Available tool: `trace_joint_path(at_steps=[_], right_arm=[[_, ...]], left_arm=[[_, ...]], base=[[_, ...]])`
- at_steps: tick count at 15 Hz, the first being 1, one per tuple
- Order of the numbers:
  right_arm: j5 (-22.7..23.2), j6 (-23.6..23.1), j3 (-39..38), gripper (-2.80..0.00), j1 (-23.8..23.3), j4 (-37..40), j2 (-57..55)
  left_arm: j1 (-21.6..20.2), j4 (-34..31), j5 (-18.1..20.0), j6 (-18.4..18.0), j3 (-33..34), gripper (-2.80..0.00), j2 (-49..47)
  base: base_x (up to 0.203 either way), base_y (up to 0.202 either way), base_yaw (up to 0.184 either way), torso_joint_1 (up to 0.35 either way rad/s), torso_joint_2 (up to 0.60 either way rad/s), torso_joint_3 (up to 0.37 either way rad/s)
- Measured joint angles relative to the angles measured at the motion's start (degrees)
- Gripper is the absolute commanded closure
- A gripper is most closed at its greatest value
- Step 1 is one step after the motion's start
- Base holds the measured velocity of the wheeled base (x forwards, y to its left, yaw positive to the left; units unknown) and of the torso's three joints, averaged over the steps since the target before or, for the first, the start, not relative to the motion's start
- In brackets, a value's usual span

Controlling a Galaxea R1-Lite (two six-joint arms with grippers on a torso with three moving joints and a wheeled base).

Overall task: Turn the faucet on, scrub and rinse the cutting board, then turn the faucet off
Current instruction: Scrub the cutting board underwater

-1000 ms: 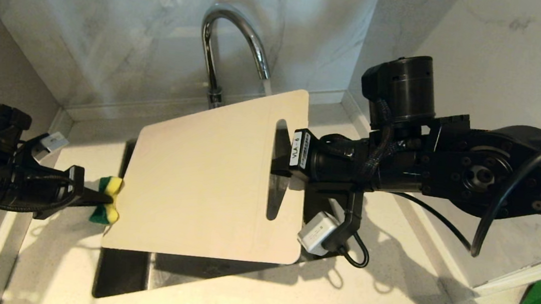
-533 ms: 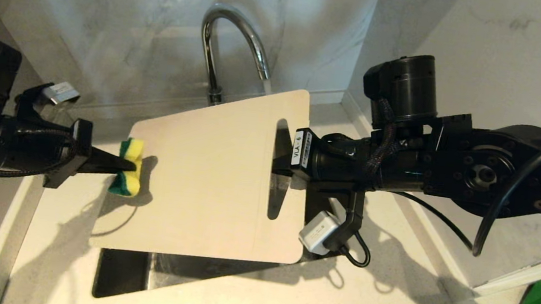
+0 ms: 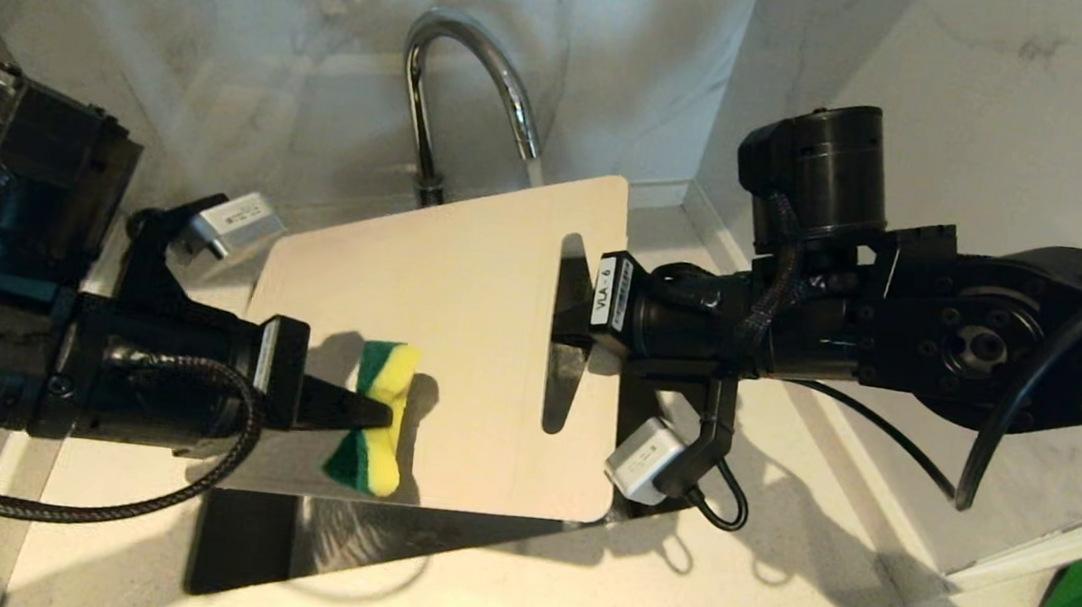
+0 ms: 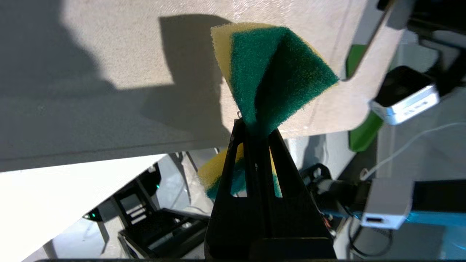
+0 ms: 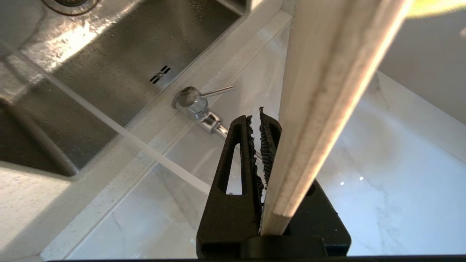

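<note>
Pinching a green-and-yellow sponge (image 3: 372, 417), the left gripper (image 3: 378, 414) was just above the cutting board (image 3: 467, 336), which was clamped over the sink (image 3: 245, 534) by the right gripper (image 3: 566, 328).

The faucet (image 3: 468, 85) is glossy chrome. The board (image 3: 467, 336) is matt cream plastic. The sponge (image 3: 375, 417) is rough green scrub on yellow foam. The sink (image 5: 91, 72) is brushed steel; the surface (image 3: 772, 589) is speckled stone.
</note>
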State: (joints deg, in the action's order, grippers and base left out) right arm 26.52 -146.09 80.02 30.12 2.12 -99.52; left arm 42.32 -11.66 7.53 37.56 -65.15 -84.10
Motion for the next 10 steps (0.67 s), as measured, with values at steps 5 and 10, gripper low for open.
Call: trace_joint_path(at_steps=[5,10], right_arm=[[-0.07,1.05,0.1,0.0,-0.09,-0.01,0.05],[-0.22,1.77,0.0,0.0,-0.13,-0.1,0.51]], left_arm=[[0.76,8.45,-6.56,-0.18,7.43,0.0,-2.77],[-6.23,15.18,-4.85,-0.44,15.11,0.0,-3.13]], base=[[0.0,0.0,0.0,0.0,0.0,0.0],[0.0,0.0,0.0,0.0,0.0,0.0]])
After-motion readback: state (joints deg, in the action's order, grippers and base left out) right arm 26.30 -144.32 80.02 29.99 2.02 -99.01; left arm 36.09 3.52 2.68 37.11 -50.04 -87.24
